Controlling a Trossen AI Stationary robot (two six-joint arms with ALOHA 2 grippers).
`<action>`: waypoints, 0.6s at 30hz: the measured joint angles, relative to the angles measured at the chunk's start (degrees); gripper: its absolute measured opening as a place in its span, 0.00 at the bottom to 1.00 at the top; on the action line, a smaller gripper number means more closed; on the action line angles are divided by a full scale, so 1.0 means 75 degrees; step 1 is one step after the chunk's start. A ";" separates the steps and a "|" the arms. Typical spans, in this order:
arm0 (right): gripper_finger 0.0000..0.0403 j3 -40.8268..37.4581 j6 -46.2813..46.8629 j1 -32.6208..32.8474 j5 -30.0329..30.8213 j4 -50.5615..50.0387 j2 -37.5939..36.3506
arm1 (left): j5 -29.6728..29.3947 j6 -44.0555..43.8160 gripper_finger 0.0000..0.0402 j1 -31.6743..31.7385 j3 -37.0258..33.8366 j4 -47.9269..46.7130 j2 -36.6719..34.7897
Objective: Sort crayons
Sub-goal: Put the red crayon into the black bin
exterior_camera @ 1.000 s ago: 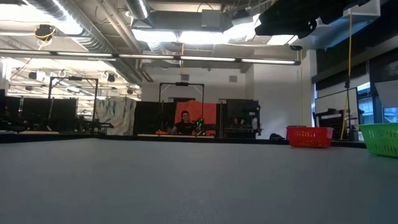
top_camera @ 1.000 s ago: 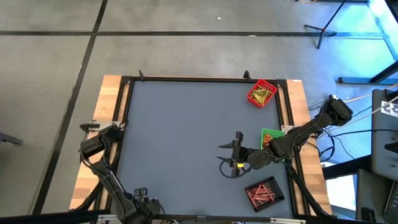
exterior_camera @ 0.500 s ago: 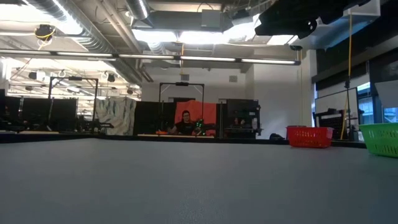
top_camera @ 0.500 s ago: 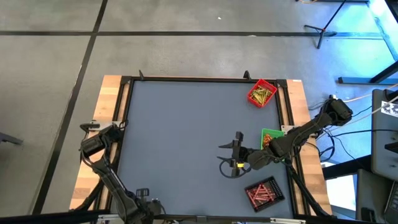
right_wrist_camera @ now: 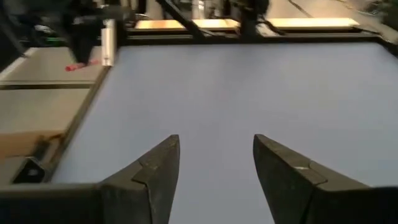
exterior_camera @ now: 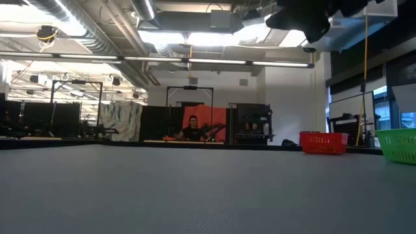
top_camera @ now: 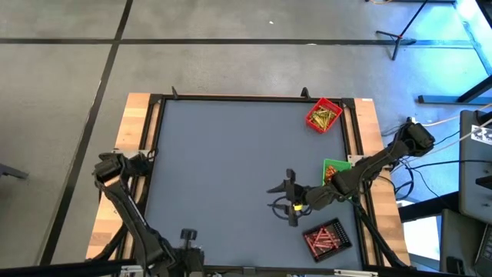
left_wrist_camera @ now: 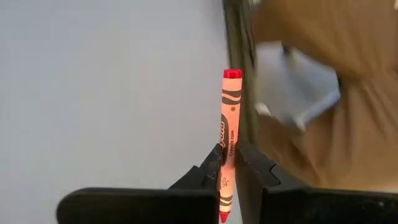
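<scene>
Two grippers work over the grey table (top_camera: pixel 231 177), taken here as the landmark. Nearest its front edge, at the front right corner, lies a dark tray (top_camera: pixel 326 237) holding red crayons (top_camera: pixel 321 240). At the front left corner the left gripper (left_wrist_camera: pixel 228 163) has its fingers clamped on a single red crayon (left_wrist_camera: pixel 229 118), which stands up between them beside the dark frame rail (left_wrist_camera: pixel 239 74) along the table's front edge. Just beyond the dark tray, over the right half of the table, the right gripper (top_camera: pixel 286 201) hovers with its fingers (right_wrist_camera: pixel 155 171) apart and nothing between them. Beside it, at the table's right edge, sits a green tray (top_camera: pixel 335 169). Farther back, near the far right corner, a red tray (top_camera: pixel 324 115) holds a heap of yellow and orange crayons (top_camera: pixel 323 117). Beyond the table's far edge, in the room behind, a person (exterior_camera: pixel 192 128) sits in front of an orange panel (exterior_camera: pixel 209 121).
</scene>
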 joint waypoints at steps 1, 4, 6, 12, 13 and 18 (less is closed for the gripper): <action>0.52 -0.0002 -0.0076 -0.0006 -0.0188 0.0188 0.0054 | -0.0318 0.0290 0.03 0.0053 0.0003 0.0033 -0.0108; 0.59 -0.0002 -0.0381 -0.0006 -0.0348 0.0703 0.0234 | -0.1384 0.1284 0.03 0.0241 0.0020 0.0178 -0.0327; 0.64 -0.0002 -0.0578 -0.0006 -0.0487 0.0909 0.0347 | -0.1804 0.1920 0.02 0.0403 0.0017 0.0268 -0.0342; 0.72 -0.0002 -0.1289 -0.0004 -0.0481 0.1429 0.0538 | -0.2712 0.4051 0.01 0.1198 -0.0087 0.1081 -0.0350; 0.72 -0.0002 -0.1394 0.0002 -0.0522 0.1563 0.0595 | -0.2845 0.4472 0.01 0.1351 -0.0164 0.1351 -0.0351; 0.69 -0.0002 -0.2034 0.0003 -0.1013 0.2409 0.0942 | -0.2946 0.6096 0.01 0.2076 -0.0463 0.2923 -0.0394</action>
